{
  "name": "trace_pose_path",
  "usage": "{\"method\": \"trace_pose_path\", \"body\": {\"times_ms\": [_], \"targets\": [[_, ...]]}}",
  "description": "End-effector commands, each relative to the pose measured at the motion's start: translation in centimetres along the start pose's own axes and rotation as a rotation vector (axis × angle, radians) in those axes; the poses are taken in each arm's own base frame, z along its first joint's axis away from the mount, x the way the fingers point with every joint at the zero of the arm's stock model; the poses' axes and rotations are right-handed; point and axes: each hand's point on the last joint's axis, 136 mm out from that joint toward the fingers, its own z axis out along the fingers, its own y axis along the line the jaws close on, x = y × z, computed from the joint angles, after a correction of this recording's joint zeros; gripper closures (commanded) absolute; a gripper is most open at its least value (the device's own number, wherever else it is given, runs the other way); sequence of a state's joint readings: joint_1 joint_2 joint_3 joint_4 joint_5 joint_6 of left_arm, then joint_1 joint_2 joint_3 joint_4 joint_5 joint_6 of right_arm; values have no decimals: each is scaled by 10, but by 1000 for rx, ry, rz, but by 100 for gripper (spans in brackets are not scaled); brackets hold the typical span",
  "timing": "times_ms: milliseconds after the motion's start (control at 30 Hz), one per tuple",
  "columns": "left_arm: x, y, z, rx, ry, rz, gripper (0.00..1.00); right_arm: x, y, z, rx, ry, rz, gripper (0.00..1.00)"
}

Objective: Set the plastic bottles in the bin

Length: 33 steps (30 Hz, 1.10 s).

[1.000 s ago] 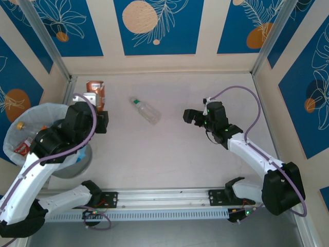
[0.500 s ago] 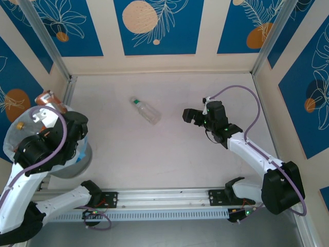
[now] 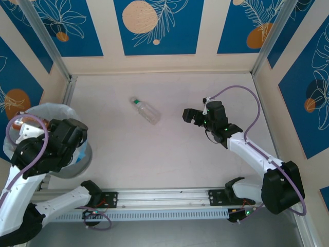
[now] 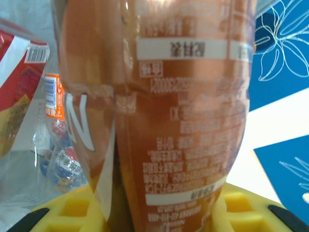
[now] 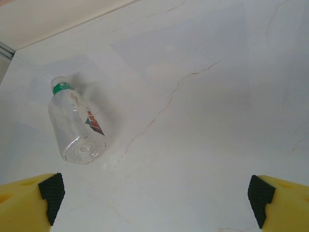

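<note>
A brown-labelled plastic bottle (image 4: 183,111) stands between the yellow fingers (image 4: 72,210) of my left gripper (image 4: 159,215), which is shut on it. That arm reaches over the bin (image 3: 51,109) at the table's left edge, a grey tub lined with a white bag. Beneath the held bottle, in the bag, lie a red-labelled bottle (image 4: 19,82) and a blue-and-red one (image 4: 63,164). A clear bottle with a green neck ring (image 3: 145,110) (image 5: 77,125) lies on its side mid-table. My right gripper (image 3: 189,116) (image 5: 154,193) hovers open to its right, pointed at it and apart from it.
The white marbled tabletop (image 3: 169,149) stretches between the two arms. Blue-patterned walls (image 3: 154,25) close off the back and both sides. Metal posts (image 3: 49,43) stand at the back corners, and a rail (image 3: 164,198) runs along the near edge.
My left arm has swung left and toward the near edge from the table's far-left corner, carrying the brown bottle over the bin. The right arm and the clear bottle have stayed put.
</note>
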<state>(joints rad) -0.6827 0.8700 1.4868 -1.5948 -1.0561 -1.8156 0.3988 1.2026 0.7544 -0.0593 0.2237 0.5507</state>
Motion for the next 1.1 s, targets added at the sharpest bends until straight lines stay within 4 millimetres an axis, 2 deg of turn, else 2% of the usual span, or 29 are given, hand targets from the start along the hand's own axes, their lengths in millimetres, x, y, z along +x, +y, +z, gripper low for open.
{"method": "trace_pose_path", "body": {"times_ms": [0, 267, 433, 600, 733, 867, 1000, 1067], "targets": [[-8, 29, 1, -98, -50, -8, 100, -13, 9, 0, -26, -16, 14, 0], [0, 40, 10, -158, -79, -56, 100, -11, 9, 1, -21, -11, 13, 0], [22, 32, 30, -186, -47, -33, 100, -10, 8, 1, -21, -6, 15, 0], [42, 40, 55, -256, 81, -116, 100, -7, 7, 0, -14, 5, 14, 0], [43, 50, 58, -286, 83, -131, 100, -5, 4, -3, -4, 1, 23, 0], [45, 50, 60, -308, 102, -118, 86, -6, 4, -4, -3, -2, 24, 0], [40, 46, 61, -295, 90, -128, 60, -6, 6, -4, -6, 0, 23, 0], [37, 44, 61, -290, 88, -126, 54, -6, 6, -5, -6, 1, 20, 0]]}}
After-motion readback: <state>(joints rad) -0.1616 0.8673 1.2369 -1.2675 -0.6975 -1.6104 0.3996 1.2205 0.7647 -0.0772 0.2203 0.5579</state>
